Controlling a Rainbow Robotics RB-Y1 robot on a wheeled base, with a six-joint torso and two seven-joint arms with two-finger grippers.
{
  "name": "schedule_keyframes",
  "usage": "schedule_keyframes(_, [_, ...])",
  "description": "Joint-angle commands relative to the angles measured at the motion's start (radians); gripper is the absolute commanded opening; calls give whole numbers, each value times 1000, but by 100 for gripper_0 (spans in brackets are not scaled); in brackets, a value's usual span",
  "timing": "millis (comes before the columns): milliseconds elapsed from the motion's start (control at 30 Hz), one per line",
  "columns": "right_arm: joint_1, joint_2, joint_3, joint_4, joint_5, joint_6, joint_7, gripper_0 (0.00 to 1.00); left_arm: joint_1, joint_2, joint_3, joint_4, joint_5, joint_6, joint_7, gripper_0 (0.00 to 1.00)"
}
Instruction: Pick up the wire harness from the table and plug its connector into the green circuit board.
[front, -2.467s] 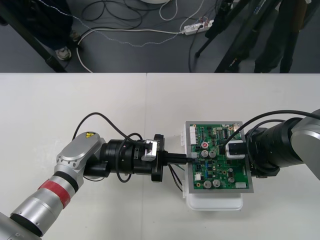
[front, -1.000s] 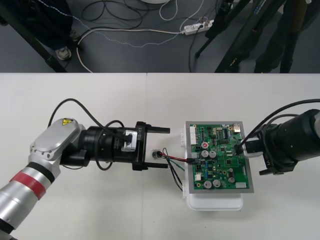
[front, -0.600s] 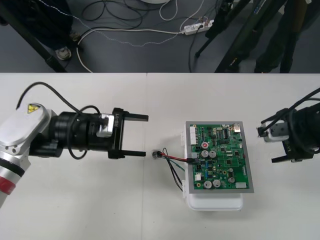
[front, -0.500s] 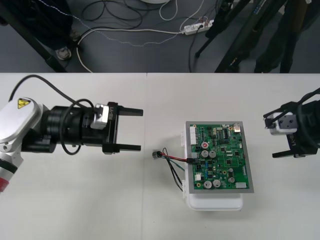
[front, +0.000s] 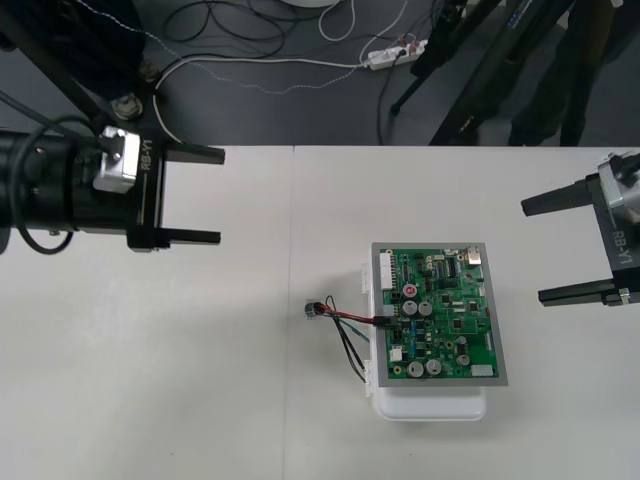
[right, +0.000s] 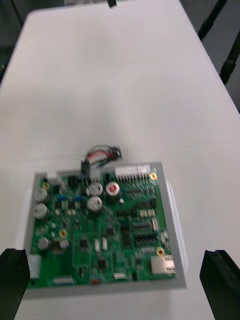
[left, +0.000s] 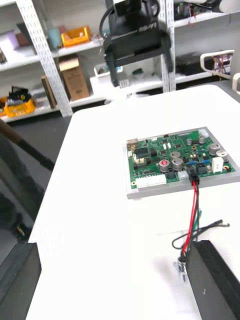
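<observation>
So the green circuit board (front: 437, 312) sits on its white base (front: 430, 403) on the plain light table (front: 200, 380), a bit right of centre. The small wire harness (front: 350, 335) of thin red, black and green wires is hooked up. Its little black plug (front: 385, 320) sits in the board near the left edge, the wires loop off over that edge, and the round metal socket (front: 313, 309) lies on the table just beside the board. The left gripper (front: 220, 196) hangs over at the far left, well apart from the board, black fingers (left: 215, 280) spread wide and holding nothing. The right gripper (front: 533, 252) is out at the right edge, spread wide and empty too.
</observation>
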Motion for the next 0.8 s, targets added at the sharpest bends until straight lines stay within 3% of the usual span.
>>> schedule_keyframes(33, [7,-36,-33,-24,-97,1,-16,100,11,102,55,-92,13,21,172,86])
schedule_keyframes(367, [9,50,-49,-92,-203,1,-93,100,8,205,79,-198,70,80,328,85])
schedule_keyframes(633, [9,99,-113,-248,-203,1,-277,100,-11,213,79,-221,81,103,339,86])
schedule_keyframes(800, [9,108,-119,-298,-174,1,-274,100,-15,222,79,-230,96,103,348,86])
